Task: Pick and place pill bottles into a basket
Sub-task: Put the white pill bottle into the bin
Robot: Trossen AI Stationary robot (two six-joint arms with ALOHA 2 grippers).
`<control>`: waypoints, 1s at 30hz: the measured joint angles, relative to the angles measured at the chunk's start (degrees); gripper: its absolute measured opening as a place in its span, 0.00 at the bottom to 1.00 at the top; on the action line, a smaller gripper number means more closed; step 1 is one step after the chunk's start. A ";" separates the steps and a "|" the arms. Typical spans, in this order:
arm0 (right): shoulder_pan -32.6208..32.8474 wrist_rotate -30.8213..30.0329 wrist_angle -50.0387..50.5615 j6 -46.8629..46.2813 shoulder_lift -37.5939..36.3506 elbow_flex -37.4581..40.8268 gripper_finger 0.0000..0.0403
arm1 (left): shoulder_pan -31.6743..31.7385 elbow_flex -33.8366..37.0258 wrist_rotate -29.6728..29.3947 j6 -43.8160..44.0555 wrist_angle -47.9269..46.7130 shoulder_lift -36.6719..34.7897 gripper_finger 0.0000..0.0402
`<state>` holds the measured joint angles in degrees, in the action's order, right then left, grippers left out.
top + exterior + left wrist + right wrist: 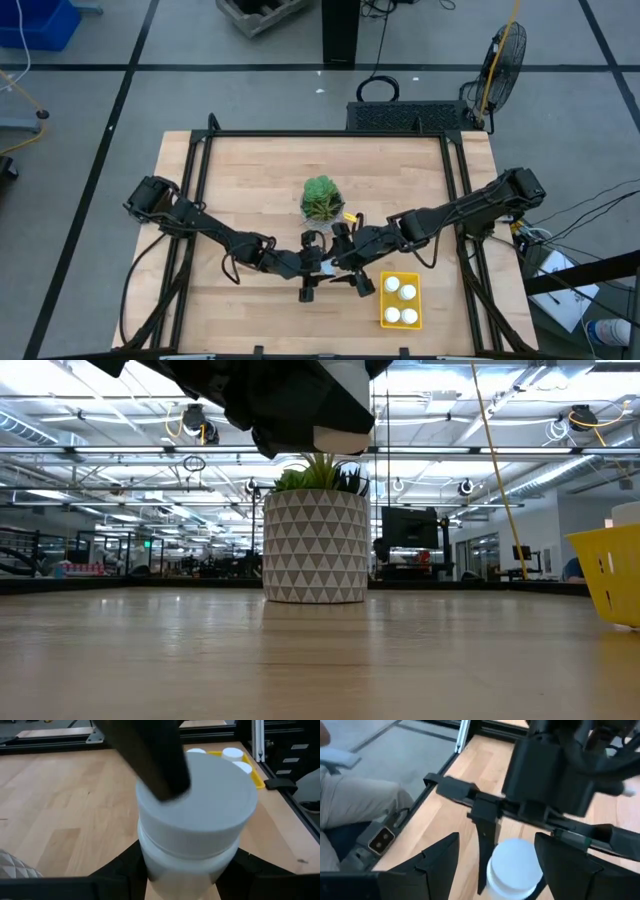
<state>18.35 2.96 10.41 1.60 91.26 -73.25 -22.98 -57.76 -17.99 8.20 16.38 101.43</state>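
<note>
My left gripper (306, 268) is shut on a white pill bottle (195, 815) in mid-table, in front of the potted plant (321, 198). The bottle is lifted clear of the table, as the low view (340, 435) shows. My right gripper (512, 870) is open, with its fingers on either side of the same bottle's cap (516, 862); I cannot tell whether they touch it. One right finger (150, 760) crosses in front of the cap. The yellow basket (384, 302) stands to the right near the front edge and holds several white bottles (400, 300). My left gripper pinches the bottle's body below the cap (150, 865) between its two fingers (122, 872). The bottle stands upright in the hold, cap up, clear of the table.
The plant in its white patterned pot (315, 545) stands just behind both grippers. The basket's wall shows at the right of the low view (610, 575). A person's legs in beige trousers (350, 805) are beside the table. Bare wood lies to the left and front.
</note>
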 joint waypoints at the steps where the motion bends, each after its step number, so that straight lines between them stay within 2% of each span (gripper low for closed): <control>1: 0.02 0.02 -0.06 0.58 0.08 0.02 0.63 | -0.09 0.00 0.09 0.01 -0.01 0.00 0.45; 30: 0.00 0.30 -2.42 0.52 3.24 0.02 0.63 | -1.49 0.00 -0.06 -0.55 0.09 0.00 0.45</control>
<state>18.35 3.26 7.99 2.12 94.50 -73.23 -24.47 -57.76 -18.04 7.64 16.47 101.43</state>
